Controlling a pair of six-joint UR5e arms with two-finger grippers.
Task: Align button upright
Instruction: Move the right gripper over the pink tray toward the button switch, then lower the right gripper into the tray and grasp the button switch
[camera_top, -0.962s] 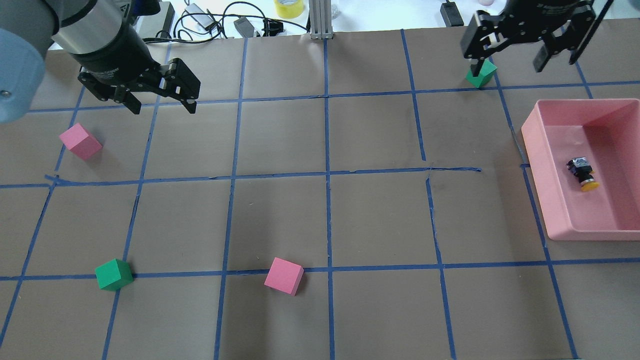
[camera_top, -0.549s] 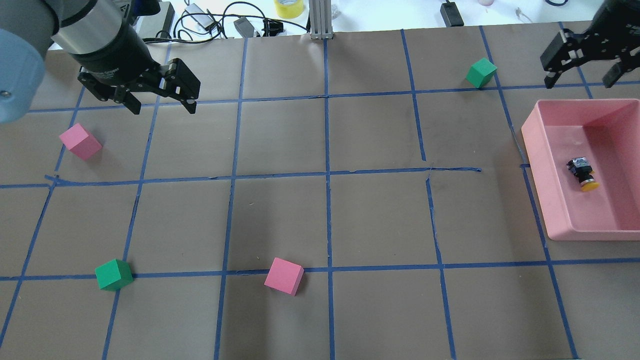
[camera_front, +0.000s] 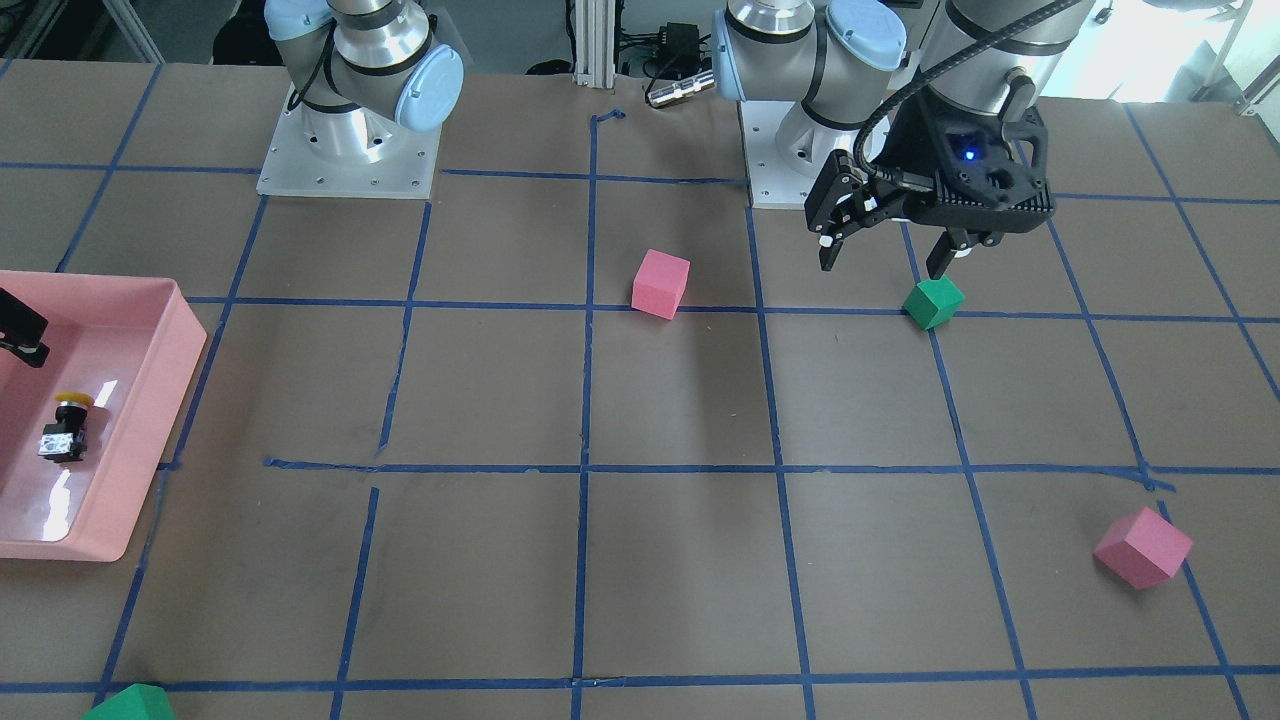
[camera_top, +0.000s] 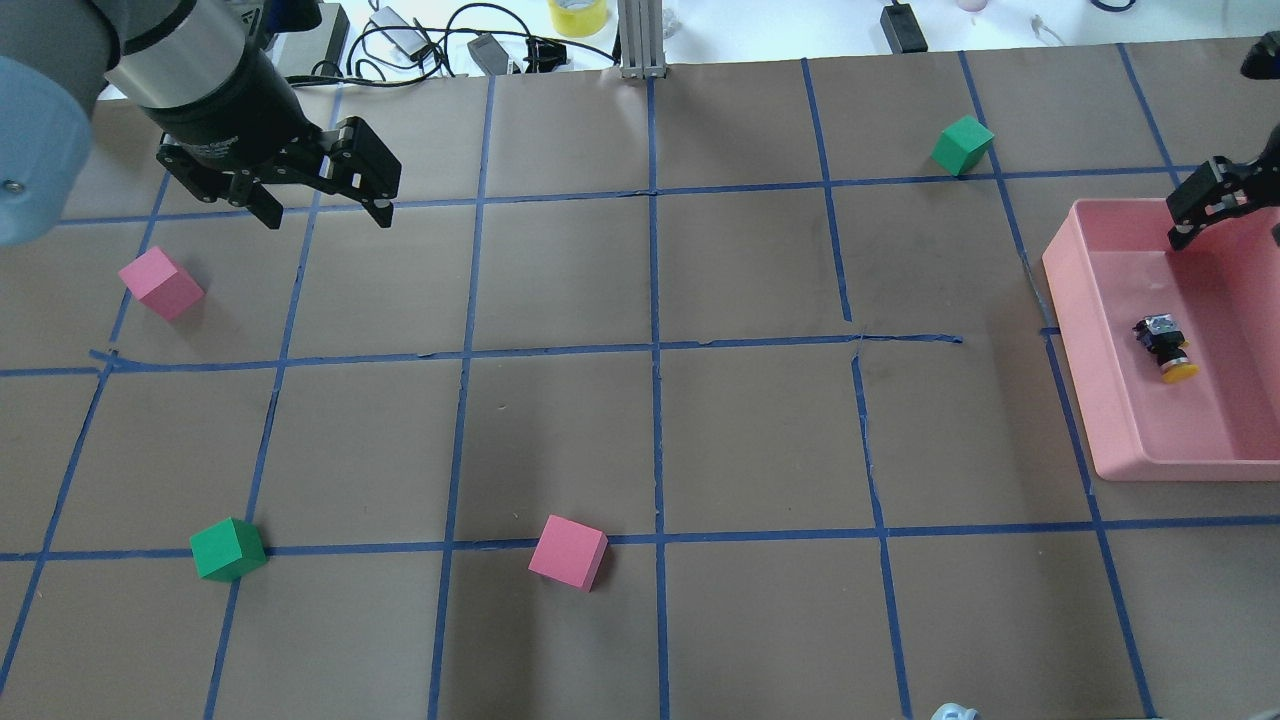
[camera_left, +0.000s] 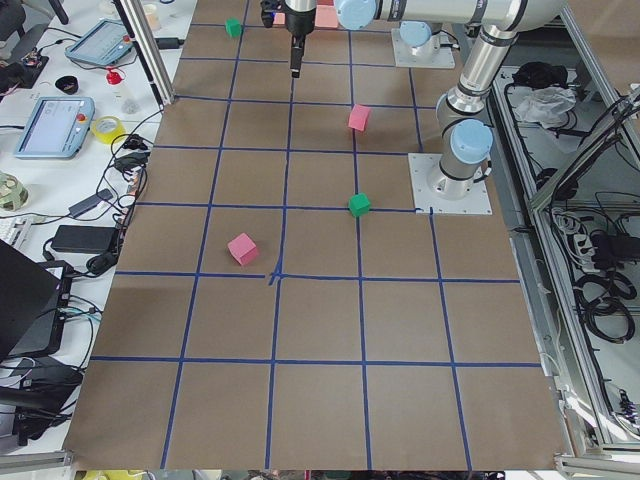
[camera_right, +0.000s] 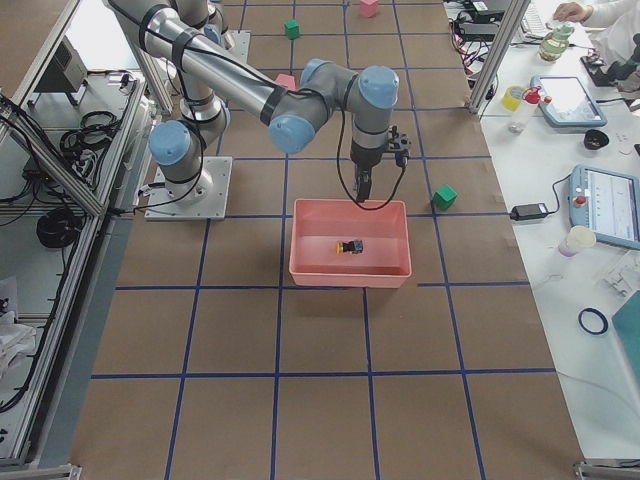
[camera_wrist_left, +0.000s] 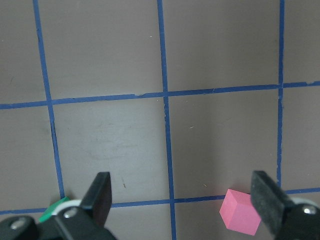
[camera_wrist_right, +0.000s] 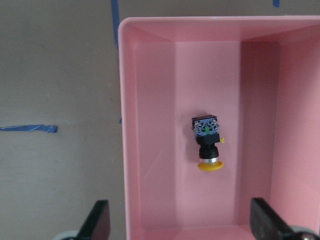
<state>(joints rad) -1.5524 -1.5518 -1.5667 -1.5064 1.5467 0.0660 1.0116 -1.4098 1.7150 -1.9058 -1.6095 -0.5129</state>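
The button lies on its side on the floor of the pink tray, yellow cap toward the robot and black and blue end away; it also shows in the right wrist view and the front view. My right gripper is open and empty above the tray's far end, with the button below and between its fingers. My left gripper is open and empty above the far left of the table.
A pink cube and a green cube lie on the left. Another pink cube is near the front middle. A second green cube is at the far right beside the tray. Cables and tape lie beyond the table's far edge.
My right gripper has moved from above the far-right green cube to the right and down, over the tray's far end. The left arm has not moved.
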